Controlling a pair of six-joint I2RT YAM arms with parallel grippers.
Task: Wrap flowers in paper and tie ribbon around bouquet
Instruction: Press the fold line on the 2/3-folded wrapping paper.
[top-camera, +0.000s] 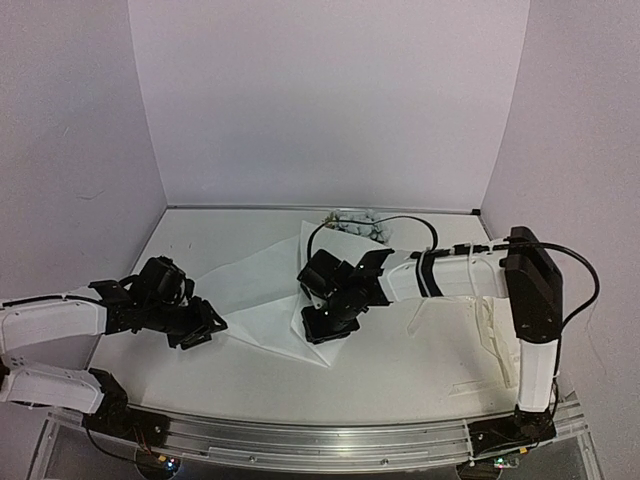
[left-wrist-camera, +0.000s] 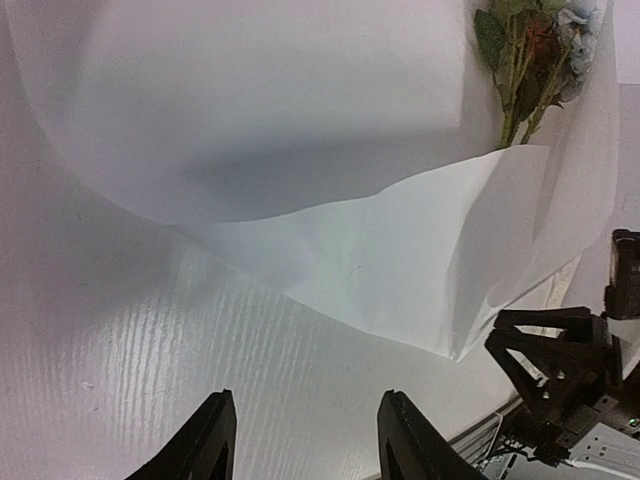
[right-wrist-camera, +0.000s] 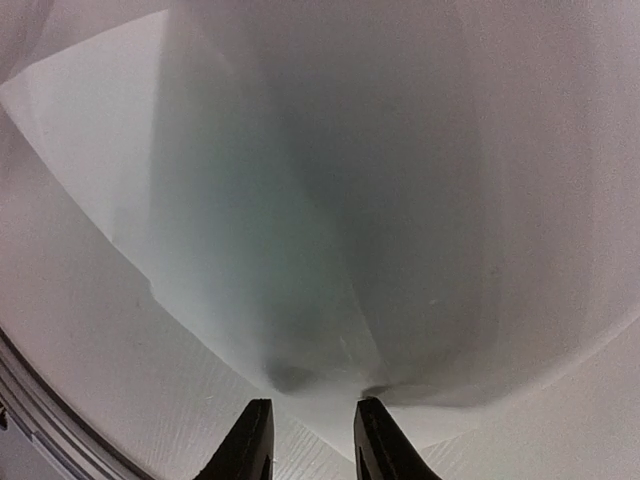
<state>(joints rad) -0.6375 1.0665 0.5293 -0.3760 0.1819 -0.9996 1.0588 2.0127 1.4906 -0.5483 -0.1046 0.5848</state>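
- Lilac walls, white table (top-camera: 400, 380).
- Left gripper (top-camera: 209, 328) sits at eight o'clock of the paper (top-camera: 255, 285), jaws apart, empty.
- Flowers (top-camera: 355, 222) peek out at its one o'clock, a flap over the stems; the wrap looks barely begun.
- Right gripper (top-camera: 323, 325) hovers over the fold, jaws narrow, nothing visibly pinched.
- Tying is not yet done.

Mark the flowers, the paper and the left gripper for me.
flowers (left-wrist-camera: 525, 70): left wrist view, on the leafy stems.
paper (top-camera: 255, 295): top external view, on its flat middle.
left gripper (left-wrist-camera: 307, 405): left wrist view, midway between its fingertips.
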